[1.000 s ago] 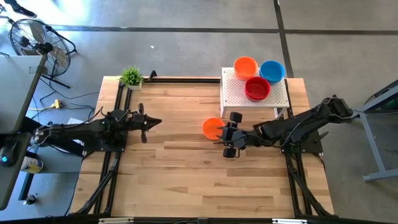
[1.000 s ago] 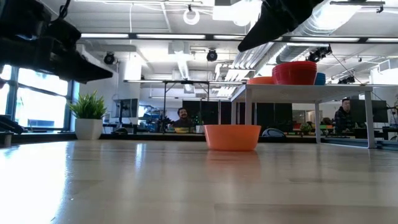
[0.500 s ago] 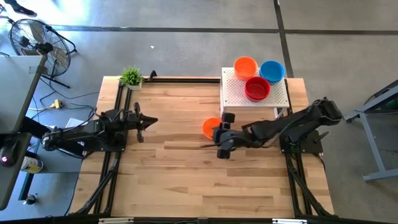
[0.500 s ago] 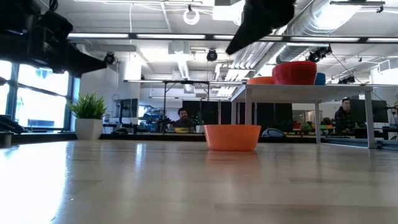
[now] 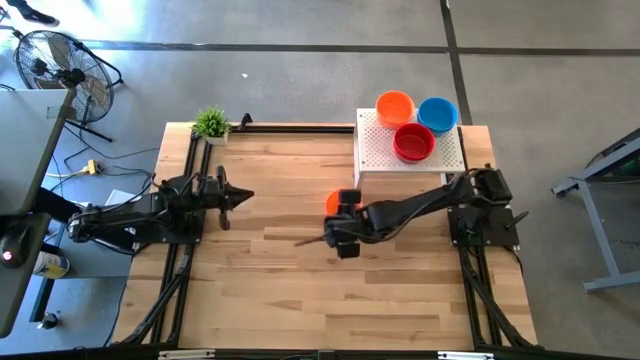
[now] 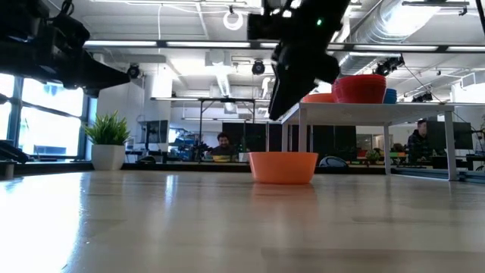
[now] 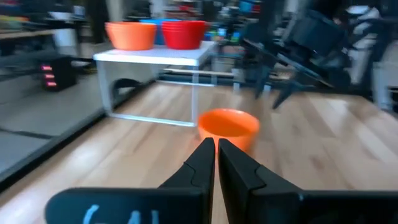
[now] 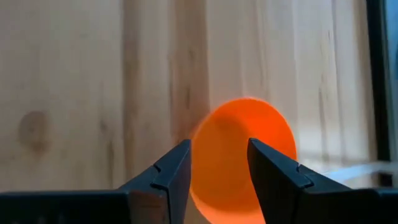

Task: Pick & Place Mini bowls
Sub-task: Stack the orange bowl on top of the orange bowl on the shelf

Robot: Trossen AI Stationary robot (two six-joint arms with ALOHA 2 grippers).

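Note:
One orange mini bowl (image 5: pixel 331 202) stands upright on its base on the wooden table, in front of the white stand; it also shows in the low view (image 6: pixel 283 167) and the left wrist view (image 7: pixel 228 124). My right gripper (image 8: pixel 217 165) hovers above it, pointing down and open, with the bowl (image 8: pixel 242 155) below and between its fingers, untouched. On the white perforated stand (image 5: pixel 385 158) sit an orange bowl (image 5: pixel 394 105), a blue bowl (image 5: pixel 437 114) and a red bowl (image 5: pixel 413 142). My left gripper (image 7: pixel 216 155) is shut and waits near the table's left side (image 5: pixel 240 197).
The stand (image 6: pixel 379 110) rises at the table's far right, its legs close to the orange bowl. A small green potted plant (image 5: pixel 211 123) sits at the far left corner. Bare wood stretches across the middle and near side. People show in the room behind.
My right gripper has moved toward the table's left and come down, from beside the orange bowl until it stands over it. The bowl has stayed in place.

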